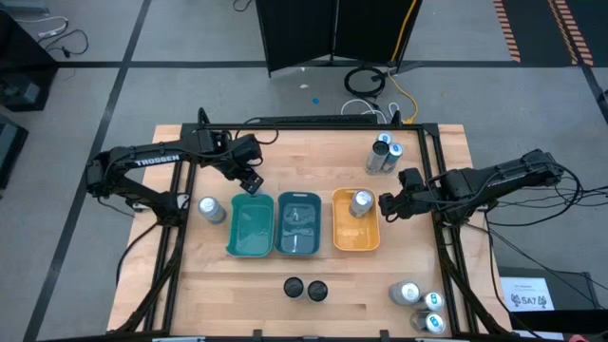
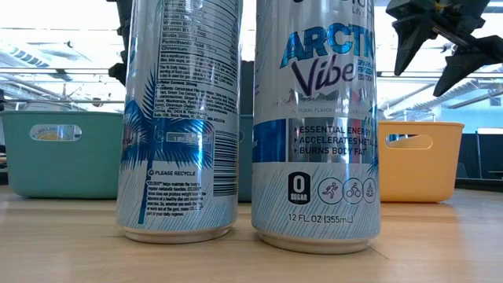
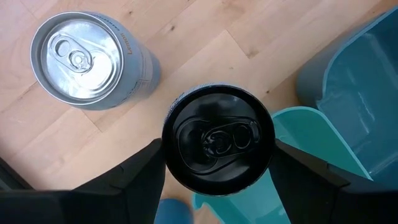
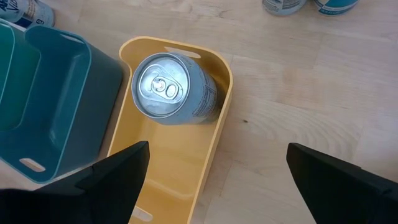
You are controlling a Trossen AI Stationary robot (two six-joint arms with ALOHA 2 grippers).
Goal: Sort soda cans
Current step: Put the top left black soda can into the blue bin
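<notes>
My tabletop (image 1: 237, 304) is pale wood planking framed by dark rails. Three bins sit side by side across its middle: a teal bin (image 1: 250, 226), a blue bin (image 1: 298, 224) touching it, and an orange bin (image 1: 355, 233) just beside that. Directly on the wood, a silver can (image 1: 211, 209) stands upright near the teal bin's outer side. Three cans (image 1: 384, 155), one of them black-topped, stand together at the far edge, on my right. Two black-topped cans (image 1: 305, 288) stand touching at the near edge, in front of the blue bin. Three blue-marked silver cans (image 1: 419, 306) cluster at the near right corner.
</notes>
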